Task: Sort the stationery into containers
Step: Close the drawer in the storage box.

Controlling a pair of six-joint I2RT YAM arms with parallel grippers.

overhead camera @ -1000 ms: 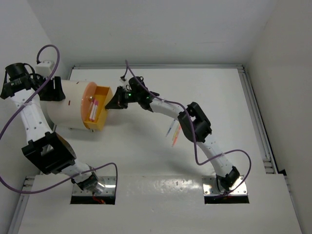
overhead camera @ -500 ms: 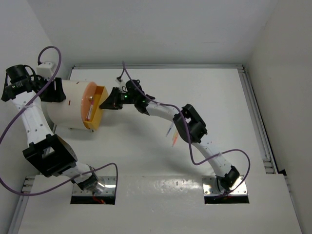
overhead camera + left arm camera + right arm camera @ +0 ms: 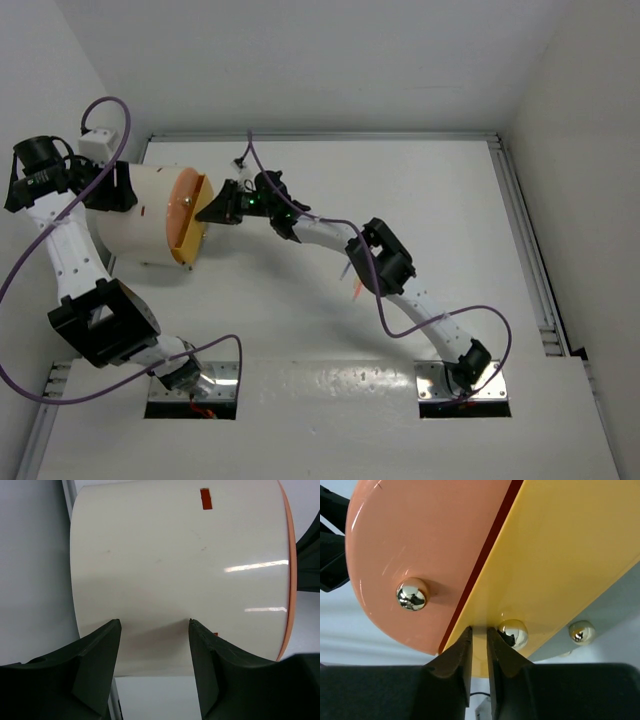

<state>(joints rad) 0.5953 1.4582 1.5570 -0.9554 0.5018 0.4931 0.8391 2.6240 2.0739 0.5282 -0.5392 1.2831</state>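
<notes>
The white drum [image 3: 135, 215] lies on its side at the left, its round orange face [image 3: 183, 208] turned right. A yellow bin [image 3: 199, 222] is almost fully pushed into that face. My right gripper [image 3: 208, 211] is slightly open, and its tips press on the yellow bin front [image 3: 560, 555] beside a chrome knob [image 3: 513, 631]; it holds nothing. My left gripper [image 3: 108, 186] is open, and its fingertips [image 3: 114, 626] rest against the back of the drum [image 3: 175, 570]. An orange pen [image 3: 357, 288] and a thin pen [image 3: 345, 268] lie partly under my right arm.
The drum's orange face [image 3: 420, 535] carries another chrome knob [image 3: 411, 594], and a third knob [image 3: 581, 631] shows to the right. A white wall stands close behind the drum. A purple cable [image 3: 100, 105] loops over my left arm.
My right gripper moved left and pushed the yellow bin into the drum. The pink pens seen inside the bin are now hidden. My left arm barely moved.
</notes>
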